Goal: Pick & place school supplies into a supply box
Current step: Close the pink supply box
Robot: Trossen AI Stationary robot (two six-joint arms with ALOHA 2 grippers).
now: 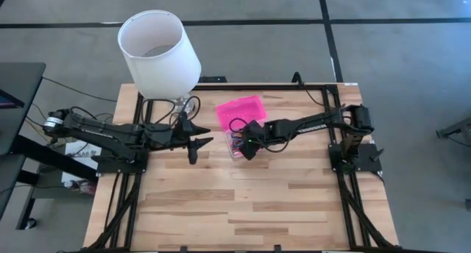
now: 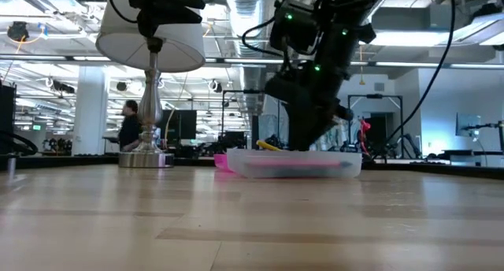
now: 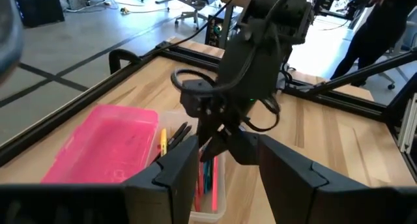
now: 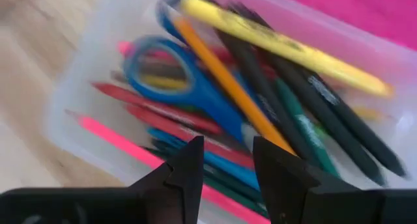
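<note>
The supply box lies open at the table's far middle. Its pink lid (image 1: 241,112) is laid flat, and beside it on the near side sits its clear base (image 1: 237,145). The school supplies (image 4: 260,100) lie in the base: blue-handled scissors (image 4: 176,81), a yellow marker (image 4: 280,45), an orange pencil, and black, green, red and pink pens. My right gripper (image 4: 228,152) hangs open just above them, slanting steeply down, with nothing between its fingers. My left gripper (image 3: 228,146) is open and nearly level, left of the box and facing it.
A lamp with a white shade (image 1: 158,51) stands at the table's far left, its metal foot (image 2: 146,157) on the tabletop behind my left arm. The bare wooden tabletop (image 1: 243,201) stretches toward the near edge. A person (image 2: 130,125) shows in the room beyond the table.
</note>
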